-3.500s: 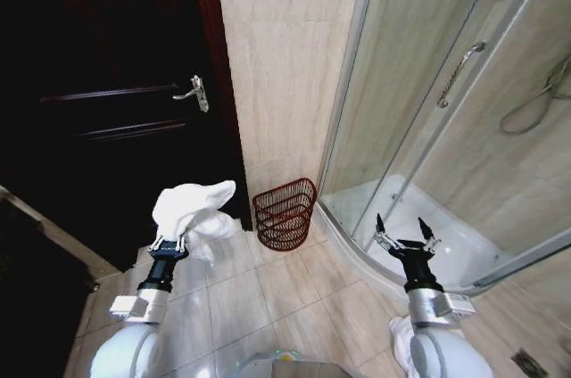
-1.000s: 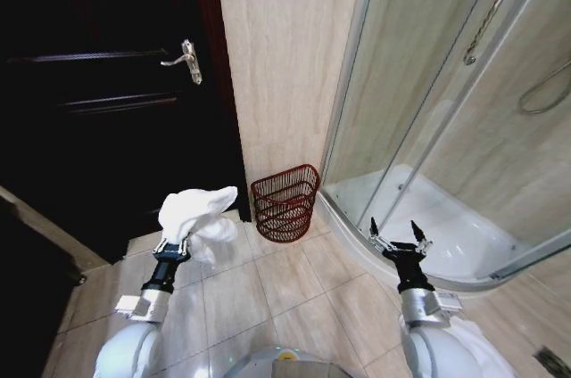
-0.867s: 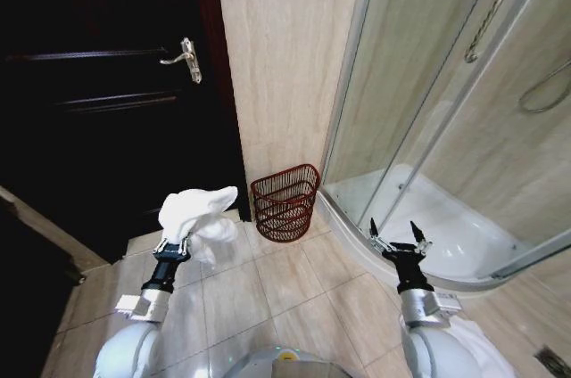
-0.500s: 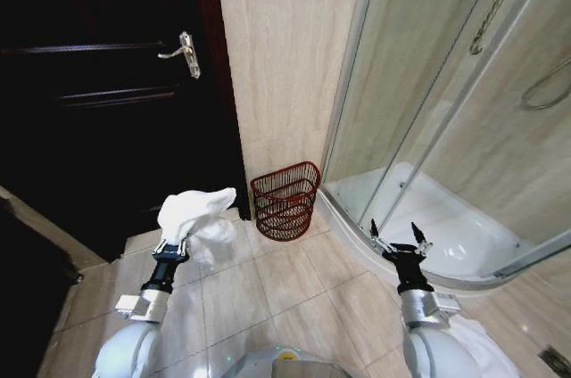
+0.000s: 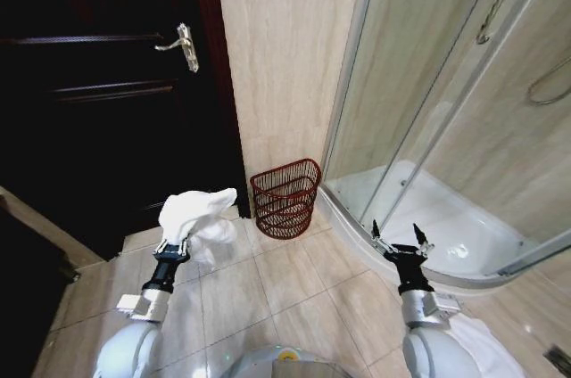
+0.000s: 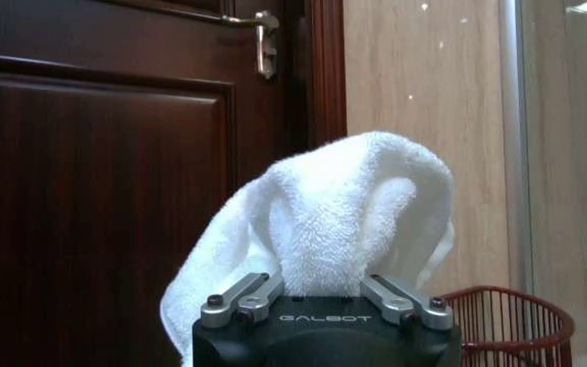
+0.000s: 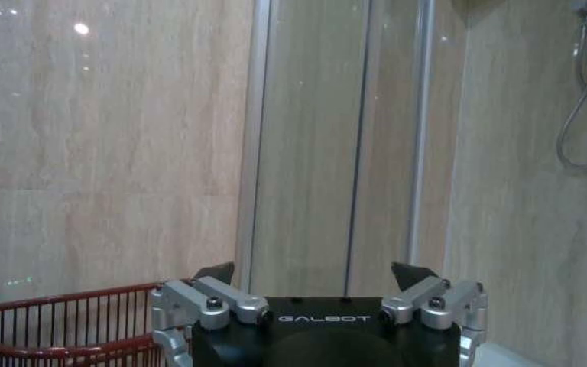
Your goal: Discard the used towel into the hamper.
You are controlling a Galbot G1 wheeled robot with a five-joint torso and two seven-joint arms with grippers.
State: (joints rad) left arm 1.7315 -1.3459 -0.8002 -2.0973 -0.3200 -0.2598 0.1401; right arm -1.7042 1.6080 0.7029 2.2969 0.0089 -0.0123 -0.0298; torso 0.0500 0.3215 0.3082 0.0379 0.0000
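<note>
White towel held aloft, hamper not yet reached: the carrying step.

Head view: the left gripper [image 5: 177, 242] has its fingers clamped on the towel [image 5: 192, 209], raised over the tiled floor [image 5: 268, 293] before the dark door [image 5: 98, 102]; the hamper [image 5: 285, 198] stands on the floor against the wall, near the shower enclosure [image 5: 446, 128], ahead and to the right of the towel. The right gripper [image 5: 399, 240] waits idle, fingers apart. Left wrist view: the towel bunches up between the fingers, the hamper's rim beyond. Right wrist view: spread fingers, empty. Next, I judge, the towel must come over the hamper's open mouth before release.
</note>
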